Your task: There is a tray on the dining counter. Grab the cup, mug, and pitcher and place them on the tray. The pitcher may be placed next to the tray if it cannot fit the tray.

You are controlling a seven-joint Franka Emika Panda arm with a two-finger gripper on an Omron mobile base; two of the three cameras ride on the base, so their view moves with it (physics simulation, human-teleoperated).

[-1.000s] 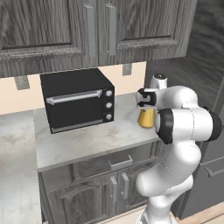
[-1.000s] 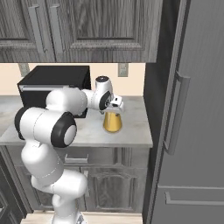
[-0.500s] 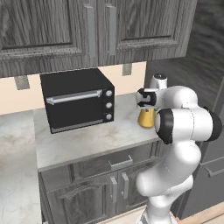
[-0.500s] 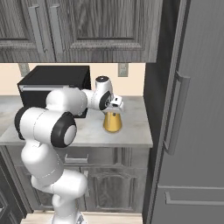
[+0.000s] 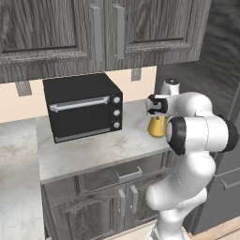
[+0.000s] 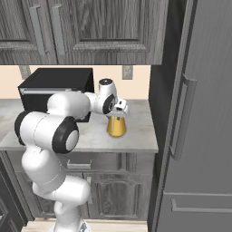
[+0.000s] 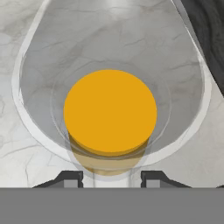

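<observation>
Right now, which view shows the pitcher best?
The right base view: the pitcher stands in side profile on the counter, its orange lower half plain, with the gripper at its neck. The left base view shows a strip beside the arm. The hand view looks straight down into it.

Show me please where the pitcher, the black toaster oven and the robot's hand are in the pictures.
pitcher [image 6: 116,127]: right base view, on its orange lower half.
toaster oven [image 5: 82,115]: left base view, on its dark glass door.
hand [image 7: 111,180]: hand view, midway between its two dark finger tips, over the pitcher's rim.
</observation>
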